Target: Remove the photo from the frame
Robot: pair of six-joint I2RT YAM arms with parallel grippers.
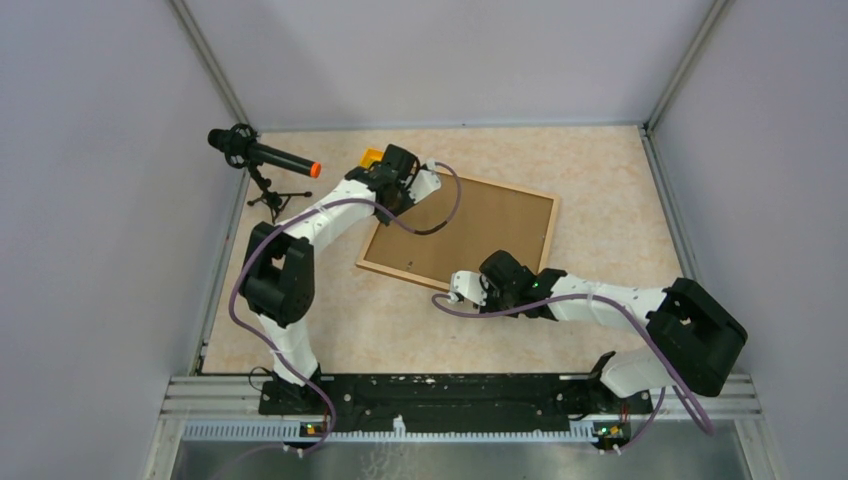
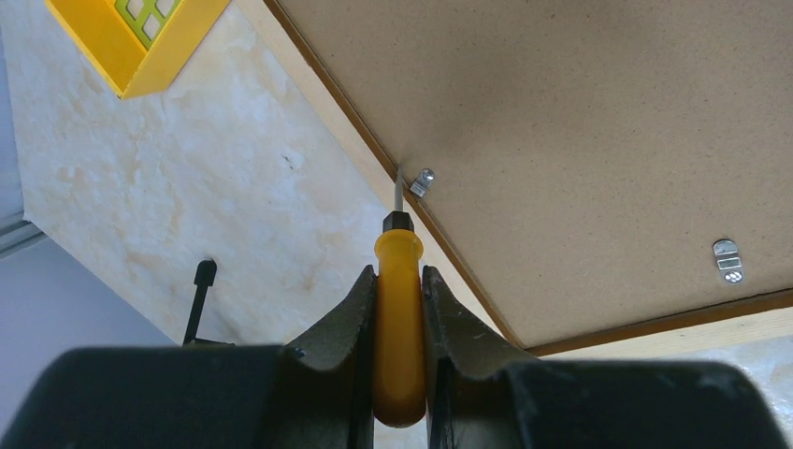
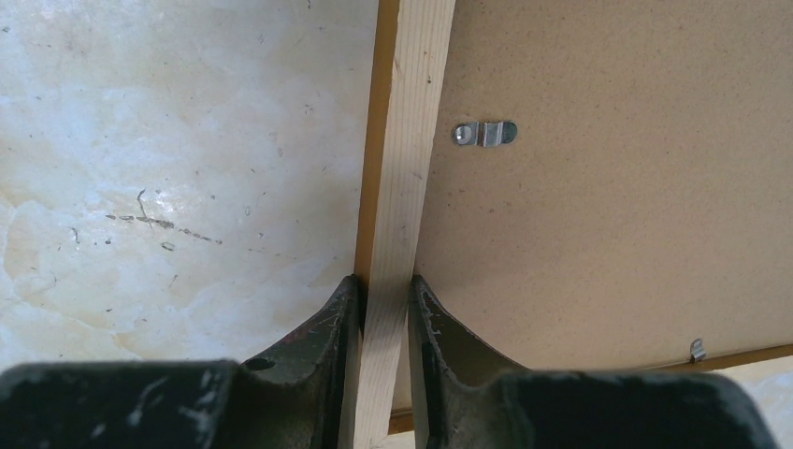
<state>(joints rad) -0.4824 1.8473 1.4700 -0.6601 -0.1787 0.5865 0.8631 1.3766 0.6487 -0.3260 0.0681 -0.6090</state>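
A black microphone with an orange tip (image 1: 262, 153) stands on a small black tripod (image 1: 270, 198) at the far left of the beige marble-patterned worktop (image 1: 600, 180). Nearby sits a yellow plastic box (image 1: 371, 156). A yellow-handled screwdriver (image 2: 398, 318) shows a thin steel shaft.

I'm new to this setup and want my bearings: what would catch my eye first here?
The big frame lies back-up mid-table, its brown fibreboard filling both wrist views. The left hand grips a yellow-handled screwdriver whose tip points at a small metal clip near the frame's left edge. The right hand pinches the pale wooden rim at the near edge.
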